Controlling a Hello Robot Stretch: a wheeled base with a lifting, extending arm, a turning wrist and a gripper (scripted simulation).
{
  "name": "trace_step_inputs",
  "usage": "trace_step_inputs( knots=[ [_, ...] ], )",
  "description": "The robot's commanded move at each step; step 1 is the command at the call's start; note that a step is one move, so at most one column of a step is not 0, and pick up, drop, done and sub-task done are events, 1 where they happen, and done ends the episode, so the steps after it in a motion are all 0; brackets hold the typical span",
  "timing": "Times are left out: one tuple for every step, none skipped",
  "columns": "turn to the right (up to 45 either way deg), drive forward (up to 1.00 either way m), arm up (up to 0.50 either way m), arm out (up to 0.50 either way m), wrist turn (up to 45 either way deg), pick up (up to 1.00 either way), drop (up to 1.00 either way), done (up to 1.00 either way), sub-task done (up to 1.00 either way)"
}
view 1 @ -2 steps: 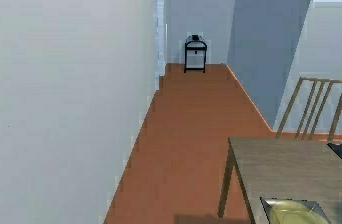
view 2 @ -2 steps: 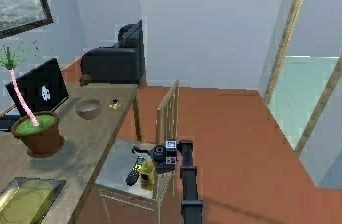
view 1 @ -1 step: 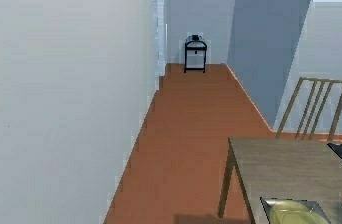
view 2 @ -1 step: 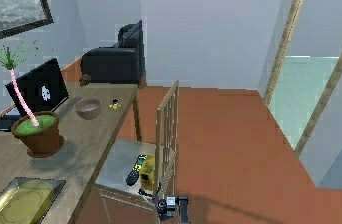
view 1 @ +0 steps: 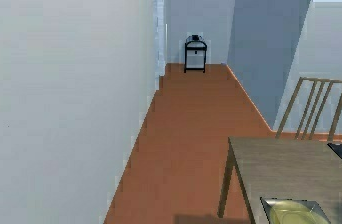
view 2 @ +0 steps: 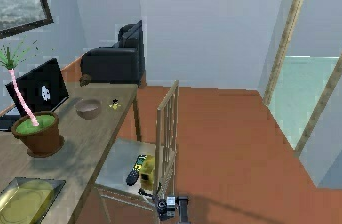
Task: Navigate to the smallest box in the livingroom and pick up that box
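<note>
Okay, navigation step: where the smallest box sits I cannot tell from here. My gripper (view 2: 139,177) is low by the chair (view 2: 165,130) seat, just beside the table (view 2: 89,150). Whether its fingers are apart or together I cannot tell, nor whether it holds anything. Best move, I'd judge: get the arm clear of chair and table before turning the base. Then head toward the armchair (view 2: 114,60), likely the livingroom side, rather than down the hallway (view 1: 194,110) to the dark stand (view 1: 194,53). Counts: two chairs, one table, one armchair, one laptop (view 2: 37,88), one potted plant (view 2: 37,130), one bowl (view 2: 87,108), one metal tray (view 2: 24,198), one framed picture (view 2: 14,15), one stand.
</note>
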Motion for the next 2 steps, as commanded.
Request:
trace_step_inputs(
  knots=[
    [0.0, 0.00, 0.10, 0.00, 0.0, 0.00, 0.00, 0.00, 0.00],
    [0.0, 0.00, 0.00, 0.00, 0.0, 0.00, 0.00, 1.00, 0.00]
  ],
)
